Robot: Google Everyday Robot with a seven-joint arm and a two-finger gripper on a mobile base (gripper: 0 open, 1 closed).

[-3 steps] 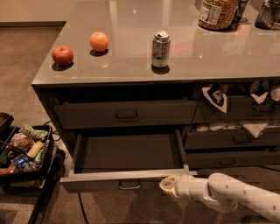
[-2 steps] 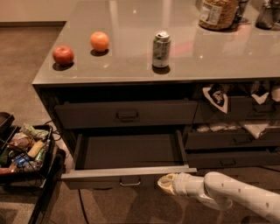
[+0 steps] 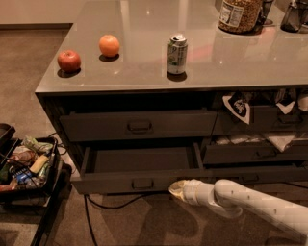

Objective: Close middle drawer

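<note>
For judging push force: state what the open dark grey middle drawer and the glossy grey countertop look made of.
Dark grey middle drawer: matte painted metal or laminate, no glare; can't tell which. Glossy grey countertop: polished stone or glass, likely; it mirrors the silver-green can. Cream gripper, at the drawer front, right of its handle: smooth plastic, seemingly.

A red apple [image 3: 69, 60] and an orange [image 3: 109, 45] sit near each other on the left part of the grey countertop [image 3: 144, 77]. A soda can [image 3: 177, 54] stands upright to their right. A jar [image 3: 239, 14] of brownish contents is at the back right. The top drawer [image 3: 139, 126] is shut. On the floor to the left, a black bin [image 3: 54, 169] holds mixed packets.
</note>
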